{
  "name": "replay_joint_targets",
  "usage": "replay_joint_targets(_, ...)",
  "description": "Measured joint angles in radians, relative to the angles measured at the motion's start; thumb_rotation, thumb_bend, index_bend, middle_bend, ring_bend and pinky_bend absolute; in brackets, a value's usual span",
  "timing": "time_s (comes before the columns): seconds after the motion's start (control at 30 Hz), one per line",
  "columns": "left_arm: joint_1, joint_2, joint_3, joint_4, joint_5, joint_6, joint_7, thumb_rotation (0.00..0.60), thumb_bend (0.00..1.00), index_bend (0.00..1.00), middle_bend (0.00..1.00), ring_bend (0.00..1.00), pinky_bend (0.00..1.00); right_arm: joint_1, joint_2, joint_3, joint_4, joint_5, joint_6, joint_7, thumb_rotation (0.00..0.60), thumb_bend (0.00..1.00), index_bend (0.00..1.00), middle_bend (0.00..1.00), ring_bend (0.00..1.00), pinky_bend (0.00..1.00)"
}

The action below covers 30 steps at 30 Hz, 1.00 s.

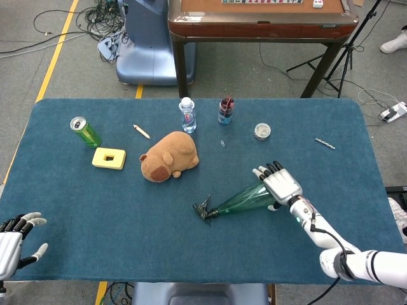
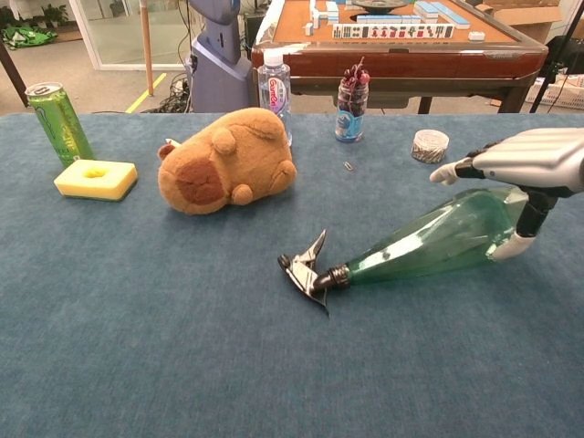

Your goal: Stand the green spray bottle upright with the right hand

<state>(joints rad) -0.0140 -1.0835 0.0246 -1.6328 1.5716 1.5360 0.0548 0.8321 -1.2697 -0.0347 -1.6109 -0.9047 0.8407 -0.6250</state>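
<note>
The green spray bottle (image 1: 241,200) (image 2: 429,242) lies slanted on the blue table, its black trigger head (image 2: 306,272) touching the cloth and pointing left. Its wide base lies to the right. My right hand (image 1: 284,184) (image 2: 538,157) is open at that base, fingers over the top and the thumb (image 2: 513,246) at its near side. My left hand (image 1: 14,244) is held open above the table's near left corner, far from the bottle, and shows only in the head view.
A brown plush animal (image 1: 170,155) (image 2: 224,160) lies left of the bottle. Behind stand a water bottle (image 1: 187,115), a small jar (image 1: 226,111) and a round tin (image 1: 262,131). A yellow sponge (image 1: 109,158) and green can (image 1: 84,131) are at far left.
</note>
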Motion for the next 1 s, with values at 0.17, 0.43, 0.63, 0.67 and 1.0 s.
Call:
replay_joint_targets(0.17, 0.003, 0.002, -0.001, 0.003, -0.007, 0.000, -0.005, 0.600, 0.26, 0.35, 0.25, 0.21, 0.23, 0.021, 0.002, 0.027, 0.016, 0.004, -0.029, 0.020, 0.472, 0.00, 0.00, 0.10, 0.04, 0.08)
replay_joint_targets(0.43, 0.002, -0.001, 0.001, 0.008, -0.006, -0.006, -0.009, 0.600, 0.26, 0.35, 0.25, 0.21, 0.23, 0.028, 0.078, 0.036, -0.069, -0.178, -0.042, 0.083, 0.470, 0.01, 0.00, 0.11, 0.04, 0.08)
replay_joint_targets(0.63, 0.006, -0.001, 0.003, 0.009, -0.002, 0.001, -0.015, 0.600, 0.26, 0.35, 0.25, 0.21, 0.23, 0.051, 0.099, 0.034, -0.112, -0.312, -0.062, 0.086, 0.470, 0.01, 0.00, 0.11, 0.04, 0.07)
replay_joint_targets(0.67, 0.008, 0.000, 0.003, 0.010, -0.003, 0.002, -0.017, 0.600, 0.26, 0.35, 0.25, 0.21, 0.23, 0.057, 0.097, 0.033, -0.115, -0.321, -0.070, 0.082, 0.470, 0.01, 0.01, 0.11, 0.04, 0.07)
replay_joint_targets(1.0, 0.023, 0.002, 0.006, 0.026, -0.006, 0.017, -0.040, 0.600, 0.26, 0.36, 0.25, 0.21, 0.23, 0.100, -0.001, 0.015, -0.082, -0.365, -0.117, -0.012, 0.469, 0.02, 0.11, 0.11, 0.04, 0.07)
